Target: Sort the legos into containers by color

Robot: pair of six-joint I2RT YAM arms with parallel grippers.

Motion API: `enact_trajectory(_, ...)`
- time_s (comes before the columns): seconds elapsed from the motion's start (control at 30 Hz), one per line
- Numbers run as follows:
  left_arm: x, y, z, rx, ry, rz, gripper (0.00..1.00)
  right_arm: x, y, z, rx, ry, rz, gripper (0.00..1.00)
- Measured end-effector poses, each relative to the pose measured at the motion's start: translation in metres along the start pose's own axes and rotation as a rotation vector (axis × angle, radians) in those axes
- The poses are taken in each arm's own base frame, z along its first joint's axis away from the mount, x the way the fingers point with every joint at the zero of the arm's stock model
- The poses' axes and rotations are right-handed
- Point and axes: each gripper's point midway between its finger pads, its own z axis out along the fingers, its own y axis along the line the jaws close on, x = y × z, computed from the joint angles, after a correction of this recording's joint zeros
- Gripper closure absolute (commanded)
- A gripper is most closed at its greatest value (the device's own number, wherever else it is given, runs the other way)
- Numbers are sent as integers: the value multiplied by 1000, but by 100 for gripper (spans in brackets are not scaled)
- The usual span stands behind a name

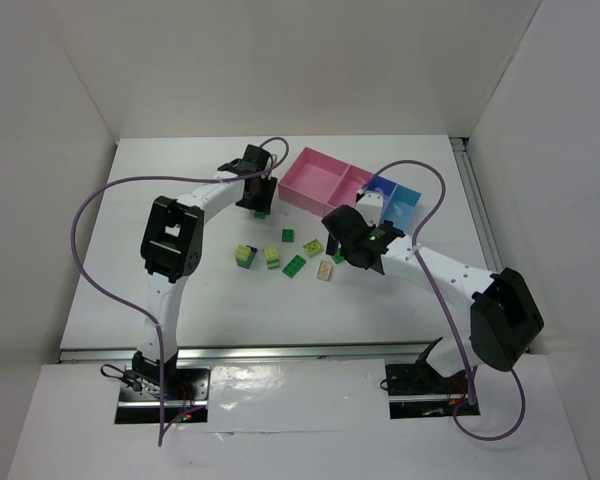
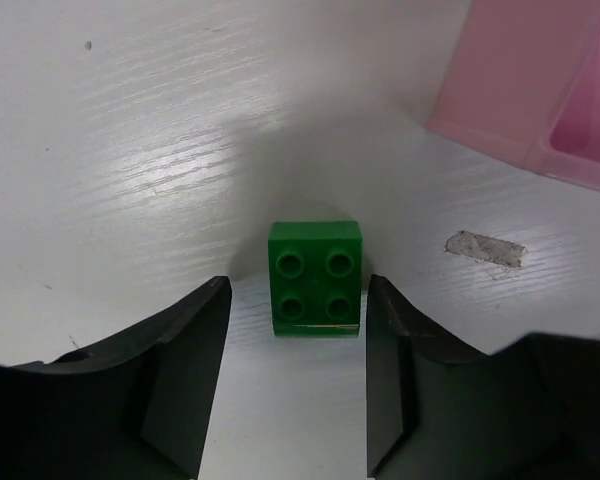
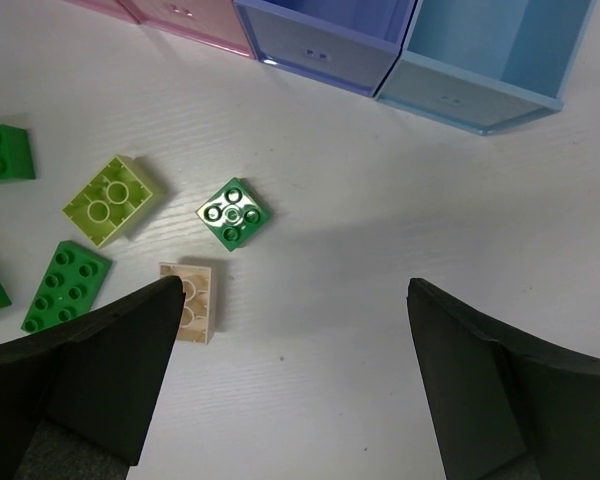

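Observation:
A dark green lego [image 2: 315, 278] lies on the white table, level with the tips of my left gripper [image 2: 298, 292], which is open and straddles it without touching. In the top view this gripper [image 1: 261, 208] hangs left of the pink containers [image 1: 315, 180]. My right gripper [image 3: 295, 295] is open and empty above bare table. Near its left finger lie a cream lego [image 3: 190, 300], a green lego [image 3: 233, 214], a lime lego [image 3: 110, 198] and more green ones [image 3: 65, 287]. The dark blue bin [image 3: 320, 45] and light blue bin [image 3: 480, 95] are ahead of it.
Several more legos [image 1: 272, 256] are scattered mid-table between the arms. The joined bins run from pink [image 1: 352, 185] through dark blue [image 1: 375, 200] to light blue [image 1: 405, 205]. A pink bin corner [image 2: 520, 90] stands just beyond the left gripper. White walls enclose the table.

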Motion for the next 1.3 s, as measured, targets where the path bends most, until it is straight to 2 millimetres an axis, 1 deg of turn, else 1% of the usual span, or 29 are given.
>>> enact_trajectory(0.03, 0, 0, 0, 0, 3, 2, 42, 0, 1, 1, 2, 2, -2, 0)
enact_trajectory(0.07, 1, 0, 0, 0, 5, 2, 42, 1, 1, 2, 6, 4, -4, 0)
enact_trajectory(0.1, 1, 0, 0, 0, 5, 2, 47, 1, 1, 3, 9, 6, -6, 0)
enact_trajectory(0.2, 1, 0, -1, 1, 6, 3, 53, 0, 2, 5, 19, 4, -8, 0)
enact_trajectory(0.23, 1, -1, -1, 3, 6, 2, 59, -1, 1, 5, 25, 1, -8, 0)
enact_trajectory(0.3, 1, -2, -1, 7, 7, -2, 64, -3, 0, 5, 35, -5, -7, 0)
enact_trajectory(0.37, 1, -2, -1, 10, 6, -3, 65, -5, -1, 4, 46, -10, -10, 0)
enact_trajectory(0.43, 0, -2, -3, 10, 5, -2, 70, -10, -2, 3, 54, -22, -9, 0)
enact_trajectory(0.5, -2, -2, -9, 11, 0, -2, 72, -16, -1, 1, 58, -37, -4, 0)
enact_trajectory(0.6, -14, -1, -30, 16, -34, -2, 72, -28, -1, -2, 65, -64, 8, 0)
enact_trajectory(0.67, -28, -2, -51, 30, -79, -6, 72, -37, -3, -5, 72, -86, 18, 0)
enact_trajectory(0.73, -45, -5, -77, 58, -138, -11, 72, -44, -6, -8, 74, -107, 30, 0)
enact_trajectory(0.8, -61, -11, -105, 101, -197, -17, 72, -54, -12, -14, 77, -132, 49, 0)
enact_trajectory(0.87, -75, -18, -128, 149, -246, -22, 73, -65, -18, -23, 69, -163, 78, 0)
enact_trajectory(0.97, -94, -32, -148, 234, -300, -41, 74, -82, -24, -40, 46, -216, 126, 0)
enact_trajectory(1.03, -102, -41, -154, 283, -313, -56, 74, -90, -28, -49, 34, -247, 153, 0)
enact_trajectory(1.1, -109, -52, -160, 342, -321, -81, 74, -96, -33, -55, 35, -268, 172, 0)
enact_trajectory(1.13, -112, -54, -161, 352, -325, -87, 74, -98, -34, -56, 36, -274, 177, 0)
enact_trajectory(1.2, -118, -62, -160, 389, -326, -106, 74, -99, -37, -57, 42, -281, 184, 0)
enact_trajectory(1.3, -124, -72, -151, 425, -317, -124, 74, -99, -38, -57, 48, -280, 186, 0)
